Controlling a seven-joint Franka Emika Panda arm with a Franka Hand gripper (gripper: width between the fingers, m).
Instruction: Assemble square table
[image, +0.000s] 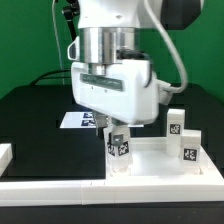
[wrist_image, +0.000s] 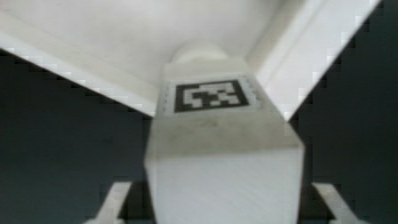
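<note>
Rail (image: 8, 152): you see it at the exterior view's left edge, on the black counter (image: 35, 115).
Marker board (image: 78, 121): it lies flat behind the arm.
Claw (image: 118, 146): it is closed on a leg (image: 119, 150), which stands upright at the near rim of the top (image: 150, 160). In the wrist view you see the leg (wrist_image: 217, 140) between the two fingers (wrist_image: 116, 200), tag facing the camera.
Other legs: two (image: 175, 123) (image: 190, 146) stand upright at the exterior view's right, on the top, along its right side.
</note>
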